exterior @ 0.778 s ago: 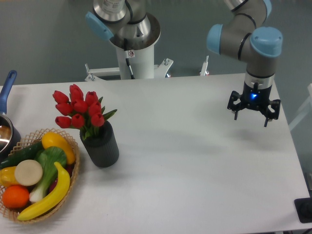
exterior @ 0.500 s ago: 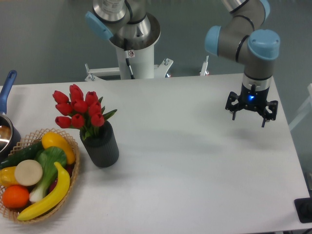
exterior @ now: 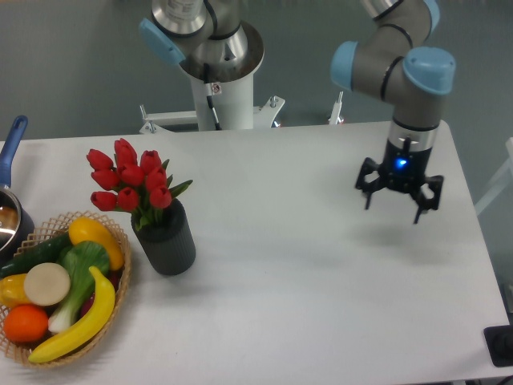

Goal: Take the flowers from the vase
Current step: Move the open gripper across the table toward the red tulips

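Note:
The flowers (exterior: 128, 183), a tight bunch of red tulip buds with green leaves, stand upright in the vase (exterior: 166, 240), a dark ribbed cylinder on the left part of the white table. My gripper (exterior: 393, 205) hangs above the table's right side, far from the bunch, pointing down. Its fingers are spread apart with nothing between them.
A wicker basket (exterior: 120, 261) full of fruit and vegetables sits just left of the vase, touching or nearly touching it. A pot with a blue handle (exterior: 11, 147) is at the left edge. The robot's white base (exterior: 220, 96) stands behind the table.
My gripper has moved left and slightly toward the front of the table, about thirty pixels closer to the vase. The flowers, vase and basket have not moved.

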Robot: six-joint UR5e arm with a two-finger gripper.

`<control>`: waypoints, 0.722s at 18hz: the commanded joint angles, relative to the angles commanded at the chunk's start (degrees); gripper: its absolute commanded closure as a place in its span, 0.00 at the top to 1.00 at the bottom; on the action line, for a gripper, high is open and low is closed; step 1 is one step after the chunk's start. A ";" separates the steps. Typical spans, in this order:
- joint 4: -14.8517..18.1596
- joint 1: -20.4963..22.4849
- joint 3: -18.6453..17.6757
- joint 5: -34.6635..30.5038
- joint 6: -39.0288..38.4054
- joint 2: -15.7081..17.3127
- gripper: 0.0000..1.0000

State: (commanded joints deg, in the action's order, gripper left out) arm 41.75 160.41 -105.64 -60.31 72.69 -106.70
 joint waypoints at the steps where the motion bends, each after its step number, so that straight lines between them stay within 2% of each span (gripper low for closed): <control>1: 0.00 -1.40 -0.09 1.50 -1.23 -0.09 1.00; 3: 0.00 -4.04 -0.53 3.79 -2.47 -0.09 1.00; 5: -0.09 -6.59 -2.19 4.41 -2.56 1.84 1.00; 7: -0.09 -7.48 -5.09 8.17 -2.38 5.17 1.00; 8: 0.00 -7.48 -7.97 13.93 -1.95 7.88 1.00; 10: 0.09 -7.22 -11.50 20.03 -1.86 11.50 1.00; 13: 0.18 -7.66 -15.29 22.51 -2.20 16.95 1.00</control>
State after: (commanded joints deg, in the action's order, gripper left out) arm 41.92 152.76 -120.93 -37.80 70.49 -89.75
